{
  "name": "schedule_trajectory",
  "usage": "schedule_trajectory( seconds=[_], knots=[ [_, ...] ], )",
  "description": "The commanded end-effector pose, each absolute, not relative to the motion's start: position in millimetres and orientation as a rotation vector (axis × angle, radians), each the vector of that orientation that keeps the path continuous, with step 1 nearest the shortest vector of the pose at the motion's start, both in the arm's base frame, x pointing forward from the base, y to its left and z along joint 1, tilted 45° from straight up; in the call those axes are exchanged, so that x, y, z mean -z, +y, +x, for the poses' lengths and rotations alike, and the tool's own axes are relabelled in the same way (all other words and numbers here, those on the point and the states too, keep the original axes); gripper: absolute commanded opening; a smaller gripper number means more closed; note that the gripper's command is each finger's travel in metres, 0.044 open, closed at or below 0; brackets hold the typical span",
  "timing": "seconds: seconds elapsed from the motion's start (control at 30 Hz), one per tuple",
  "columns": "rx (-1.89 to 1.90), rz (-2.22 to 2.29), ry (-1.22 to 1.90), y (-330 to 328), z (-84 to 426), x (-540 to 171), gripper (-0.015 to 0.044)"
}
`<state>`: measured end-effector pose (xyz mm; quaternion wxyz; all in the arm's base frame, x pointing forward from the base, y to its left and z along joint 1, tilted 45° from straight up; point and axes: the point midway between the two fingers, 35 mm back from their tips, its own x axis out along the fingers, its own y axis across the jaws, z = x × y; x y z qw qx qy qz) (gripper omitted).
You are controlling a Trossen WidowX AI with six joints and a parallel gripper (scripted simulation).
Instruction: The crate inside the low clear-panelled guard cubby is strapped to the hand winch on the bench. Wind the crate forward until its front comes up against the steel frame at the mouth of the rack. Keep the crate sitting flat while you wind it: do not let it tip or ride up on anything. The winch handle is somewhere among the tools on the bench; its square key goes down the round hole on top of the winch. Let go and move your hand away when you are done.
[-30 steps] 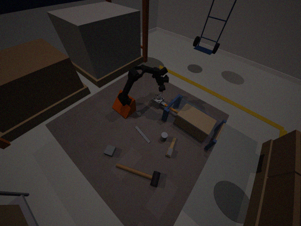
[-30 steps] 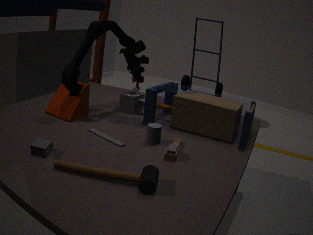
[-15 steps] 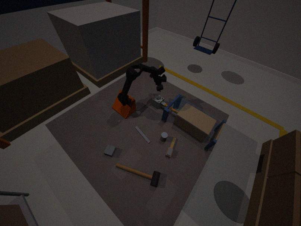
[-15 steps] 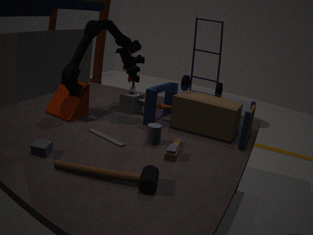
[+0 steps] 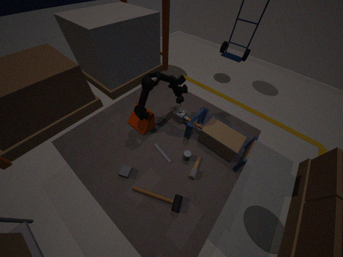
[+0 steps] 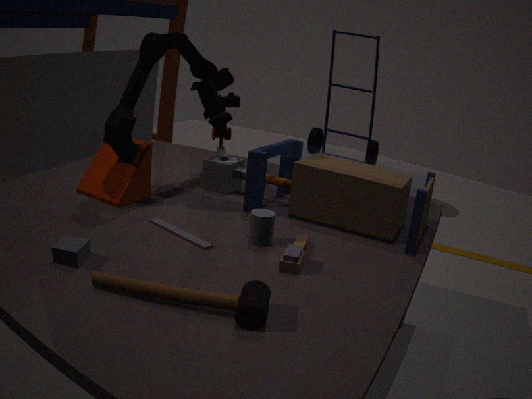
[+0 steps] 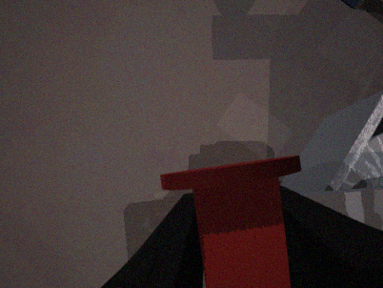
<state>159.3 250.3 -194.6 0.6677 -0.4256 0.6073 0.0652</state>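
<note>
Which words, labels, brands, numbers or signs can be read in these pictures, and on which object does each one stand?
None can be read in any of the three views.
The crate, the winch and the mallet show no visible lettering.
The pictures are dark and grainy, so I cannot tell if very small marks exist.

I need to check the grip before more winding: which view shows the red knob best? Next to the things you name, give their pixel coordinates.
Wrist: the red knob (image 6: 221,133) (image 7: 242,205) looms large between the fingers. Exterior shows it small, under the gripper (image 6: 221,130) (image 7: 229,198); top doesn't show it clearly.
</note>
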Motion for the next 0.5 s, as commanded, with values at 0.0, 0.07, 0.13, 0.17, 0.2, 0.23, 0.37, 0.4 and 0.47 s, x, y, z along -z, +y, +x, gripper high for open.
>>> schedule_trajectory(
  seconds=[0.0,0.07,0.13,0.17,0.2,0.23,0.37,0.4,0.47],
  knots=[
    [-0.147,-0.977,1.394,242.2,146.0,190.6,0.0],
    [-0.147,-0.977,1.394,241.0,144.0,189.3,0.0],
    [-0.147,-0.977,1.395,239.7,142.0,187.9,0.0],
    [-0.147,-0.977,1.395,239.2,141.2,187.4,0.0],
    [-0.147,-0.977,1.395,238.4,140.1,186.5,0.0],
    [-0.147,-0.977,1.395,237.9,139.3,185.9,0.0],
    [-0.147,-0.978,1.395,235.1,135.7,183.0,0.0],
    [-0.147,-0.978,1.395,234.3,134.6,182.0,0.0],
    [-0.147,-0.978,1.396,232.8,132.9,180.5,0.0]
  ],
)
